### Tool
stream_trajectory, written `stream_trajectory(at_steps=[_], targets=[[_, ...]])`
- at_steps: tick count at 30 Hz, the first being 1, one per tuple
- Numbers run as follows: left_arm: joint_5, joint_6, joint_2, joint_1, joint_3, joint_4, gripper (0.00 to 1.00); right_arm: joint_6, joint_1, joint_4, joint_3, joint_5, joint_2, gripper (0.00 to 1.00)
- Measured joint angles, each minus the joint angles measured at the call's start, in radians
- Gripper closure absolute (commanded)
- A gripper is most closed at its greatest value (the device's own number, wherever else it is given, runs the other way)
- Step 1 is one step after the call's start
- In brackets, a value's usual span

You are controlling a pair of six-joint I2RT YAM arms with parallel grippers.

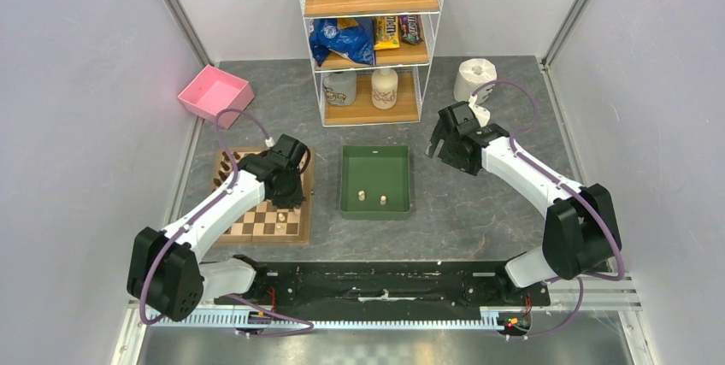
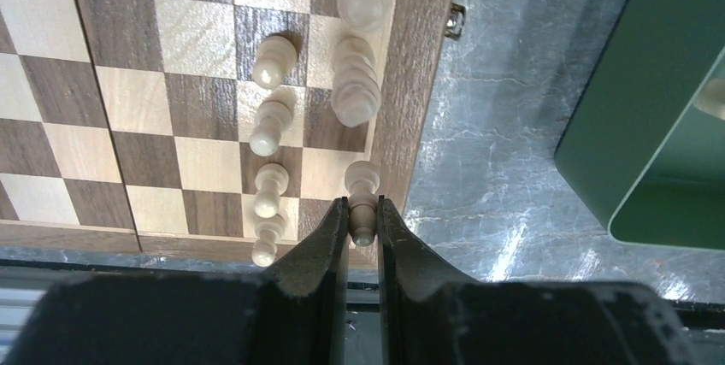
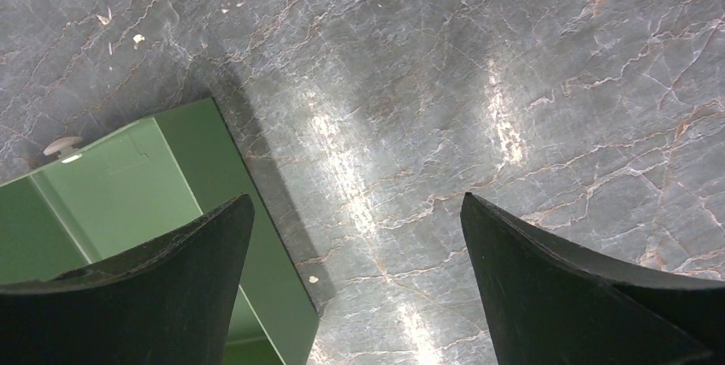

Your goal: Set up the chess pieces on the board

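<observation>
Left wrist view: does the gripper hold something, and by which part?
Yes. The left gripper pinches a pale chess piece by its top end. The right gripper is open and empty.

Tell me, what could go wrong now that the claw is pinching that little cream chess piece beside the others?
The left gripper is shut on a cream piece right at the edge of the board. If it is set down crooked, it might topple onto the border. The cream pawns stand close by, so a finger could knock one over when the gripper opens or pulls back.
</observation>
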Motion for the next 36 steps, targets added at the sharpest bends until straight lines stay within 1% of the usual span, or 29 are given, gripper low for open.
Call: stream_trajectory(at_steps=[4,13,29,33,36], targets=[[0.0,0.002,0.007,0.028,0.0,0.016,0.98,-0.001,0.0,0.0,0.0,-0.006,0.0,0.01],[0.0,0.024,0.032,0.055,0.0,0.045,0.98,-0.003,0.0,0.0,0.0,-0.013,0.0,0.01],[-0.004,0.035,0.052,0.067,-0.01,0.068,0.98,-0.003,0.0,0.0,0.0,-0.014,0.0,0.01],[-0.011,0.035,0.063,0.067,-0.01,0.068,0.95,-0.003,0.0,0.0,0.0,-0.014,0.0,0.01],[-0.022,0.035,0.064,0.067,-0.01,0.069,0.87,-0.003,0.0,0.0,0.0,-0.014,0.001,0.01]])
